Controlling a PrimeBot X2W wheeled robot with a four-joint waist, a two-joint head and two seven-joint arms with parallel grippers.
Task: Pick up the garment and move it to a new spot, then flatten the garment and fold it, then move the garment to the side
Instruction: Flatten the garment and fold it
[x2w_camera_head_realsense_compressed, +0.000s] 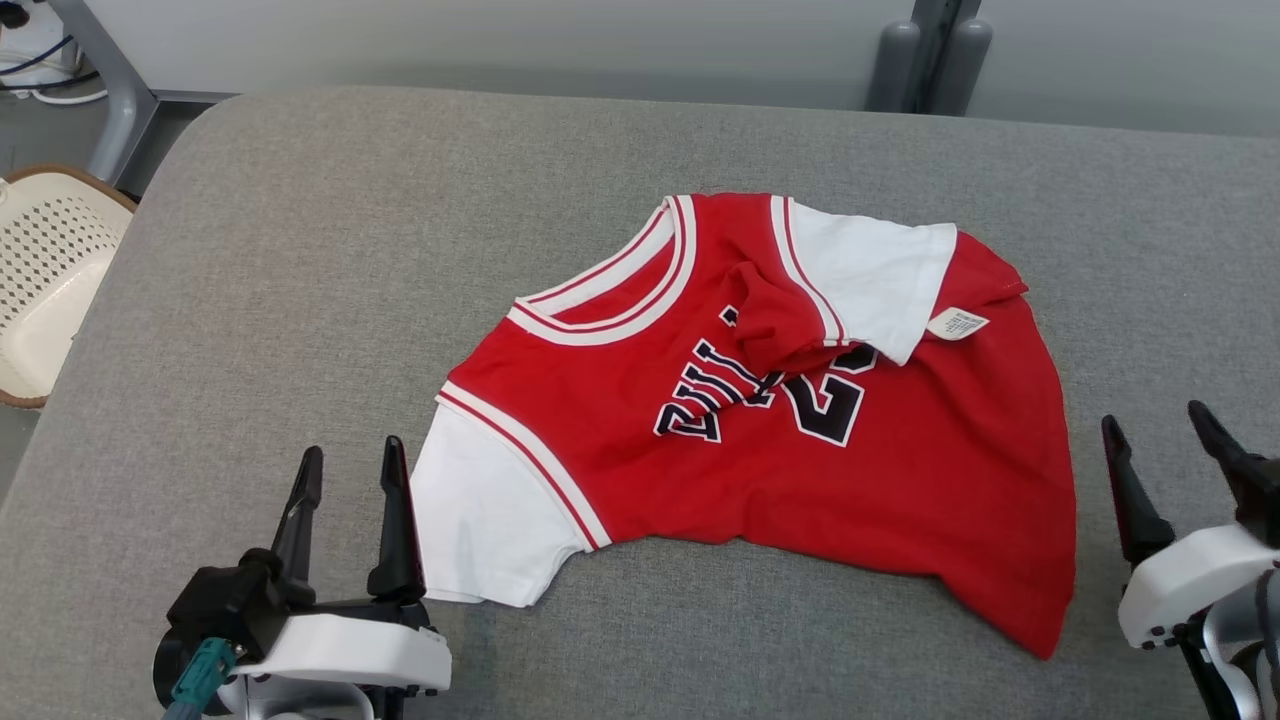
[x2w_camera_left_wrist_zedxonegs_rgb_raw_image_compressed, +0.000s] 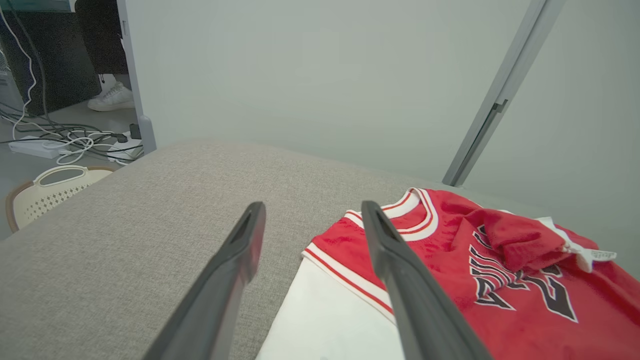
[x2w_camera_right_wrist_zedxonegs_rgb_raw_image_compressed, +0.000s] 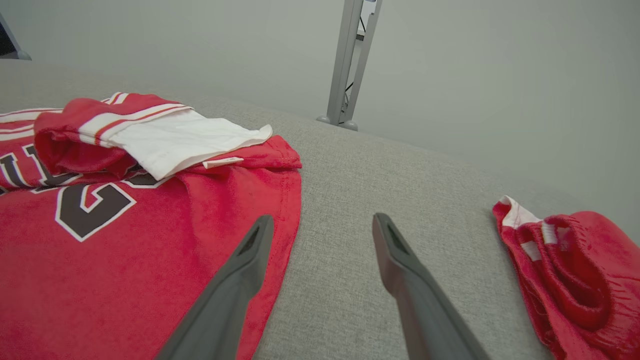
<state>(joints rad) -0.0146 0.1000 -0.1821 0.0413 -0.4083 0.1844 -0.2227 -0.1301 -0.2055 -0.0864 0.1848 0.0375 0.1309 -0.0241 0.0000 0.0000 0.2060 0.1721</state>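
Head view: lettering (x2w_camera_head_realsense_compressed: 705, 400) on jersey (x2w_camera_head_realsense_compressed: 800, 500) half hidden (tag (x2w_camera_head_realsense_compressed: 957, 324) unreadable); left gripper (x2w_camera_head_realsense_compressed: 352, 450), right gripper (x2w_camera_head_realsense_compressed: 1152, 417) gape empty.

A broad bench (x2w_camera_head_realsense_compressed: 300, 300) padded in grey woven fabric, its corners rounded, carries a red short-sleeved basketball jersey (x2w_camera_head_realsense_compressed: 800, 480) with white sleeves and dark lettering; it lies spread near the middle, one sleeve folded over its chest; well apart, toward the robot's right, lies a crumpled red garment (x2w_camera_right_wrist_zedxonegs_rgb_raw_image_compressed: 570, 270) with white trim.
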